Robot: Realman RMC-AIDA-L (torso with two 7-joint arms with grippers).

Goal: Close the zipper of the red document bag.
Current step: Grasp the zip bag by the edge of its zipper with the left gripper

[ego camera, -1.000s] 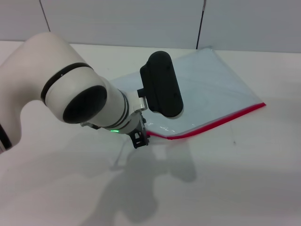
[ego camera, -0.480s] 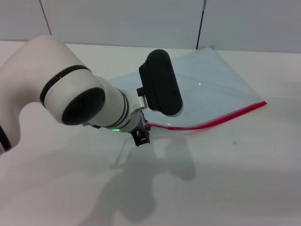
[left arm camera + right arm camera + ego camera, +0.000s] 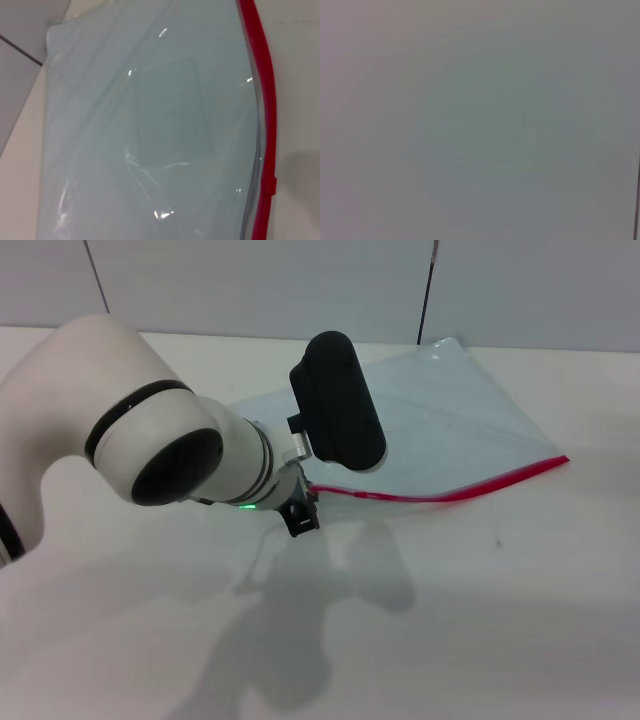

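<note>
The red document bag (image 3: 440, 430) is a translucent pale blue pouch lying on the white table at centre right. Its zipper (image 3: 450, 494), a thin red strip, runs along the near edge from the right corner to my left gripper (image 3: 300, 515). The gripper sits at the strip's left end, mostly hidden under my wrist and the black camera housing (image 3: 335, 405), and appears shut on that end, which is raised off the table. The left wrist view looks along the pouch (image 3: 150, 125), with the zipper (image 3: 265, 125) at its edge. My right gripper is out of view.
My large white left arm (image 3: 130, 430) fills the left of the head view. The white table (image 3: 480, 620) stretches bare in front of the pouch and to its right. A grey panelled wall (image 3: 260, 285) stands behind. The right wrist view shows only a blank grey surface.
My left gripper has moved slightly up and back. The left end of the zipper rose with it, so the red strip now runs flatter and the pouch's near corner is lifted.
</note>
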